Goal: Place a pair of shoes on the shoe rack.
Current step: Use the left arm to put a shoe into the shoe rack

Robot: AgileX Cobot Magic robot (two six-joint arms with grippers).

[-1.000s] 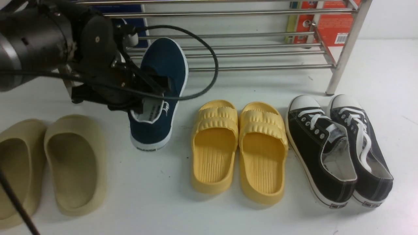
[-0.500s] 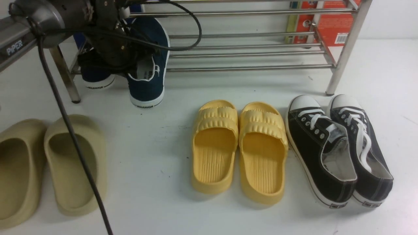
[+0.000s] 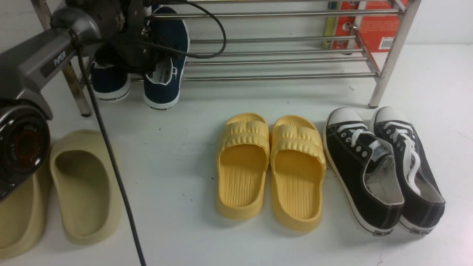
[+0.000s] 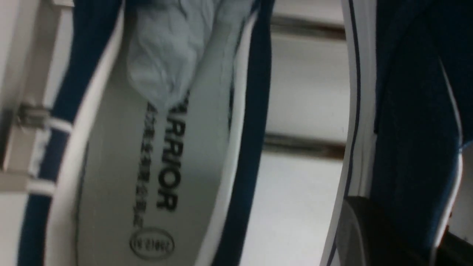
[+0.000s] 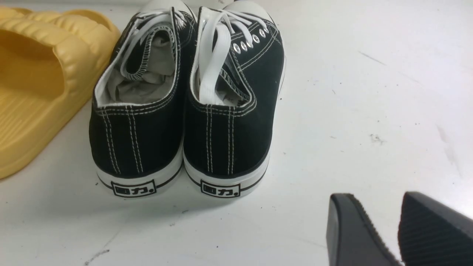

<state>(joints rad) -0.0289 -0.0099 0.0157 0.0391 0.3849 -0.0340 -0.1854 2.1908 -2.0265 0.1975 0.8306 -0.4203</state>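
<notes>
Left wrist view gives us the closest look: one dark finger (image 4: 366, 232) lies flat against the side wall of the held navy shoe (image 4: 414, 111). The left gripper (image 3: 153, 59) is closed tight, and we judge it is pinching that wall at the collar. That grip makes sense, since the collar edge is the only thin, firm part a narrow jaw can bite.

Just beside it sits the other navy shoe (image 4: 166, 166), its printed insole facing the camera, close to the rack's left leg. A narrow gap with steel bars behind it separates the two.

From the front, both shoes are on the low tier at the left end of the shoe rack (image 3: 281, 77). Their toes point toward the back and their white heels hang past the front bar. We cannot tell whether the held shoe's weight is fully on the bars. Setting it parallel to its mate keeps the pair together and leaves the rest of the tier free. By our reading, only the release and a clean retreat are left.

Further out on the white table (image 3: 184, 147), the beige slides (image 3: 85, 184), yellow slides (image 3: 271, 166) and black sneakers (image 3: 384, 170) lie in a row before the rack, untouched.

Behind the sneakers' heels, the right gripper (image 5: 391, 229) hangs with its fingers apart and nothing between them.
</notes>
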